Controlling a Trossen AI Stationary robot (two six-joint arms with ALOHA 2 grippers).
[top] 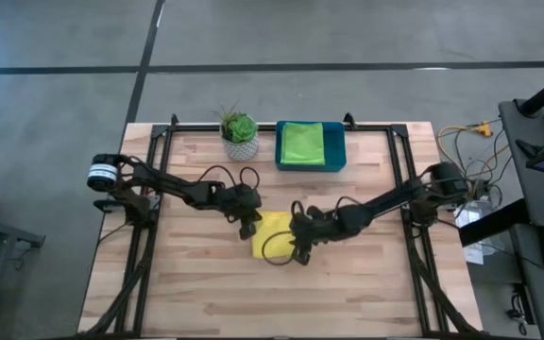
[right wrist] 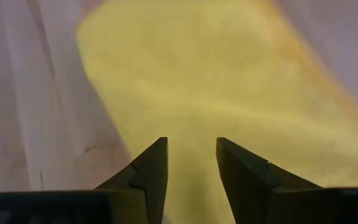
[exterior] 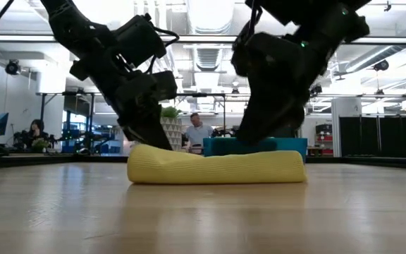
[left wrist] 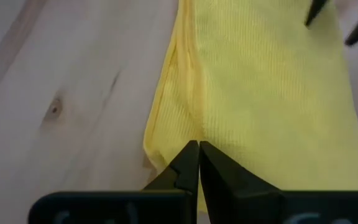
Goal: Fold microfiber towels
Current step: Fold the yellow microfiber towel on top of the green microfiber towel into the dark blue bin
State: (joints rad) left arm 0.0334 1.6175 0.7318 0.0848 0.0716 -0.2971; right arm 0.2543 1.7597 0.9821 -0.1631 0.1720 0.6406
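The yellow towel [top: 274, 234], soft and finely ribbed, lies folded into a thick rectangular pad at the middle of the plank table [top: 196, 293], its long axis left to right in the low view. The left gripper [left wrist: 198, 151], fingers pressed together, rests on its stitched edge. The right gripper [right wrist: 191, 155] hovers over it, fingers apart. A light green towel [top: 302, 142] fills the rigid blue tray [top: 336, 149].

The folded towel [top: 274, 234] is plain yellow with a fine ribbed weave. A light green towel [top: 302, 142] lies in the teal-blue tray [top: 311, 165]. The tabletop [top: 196, 283] is pale striped wood.
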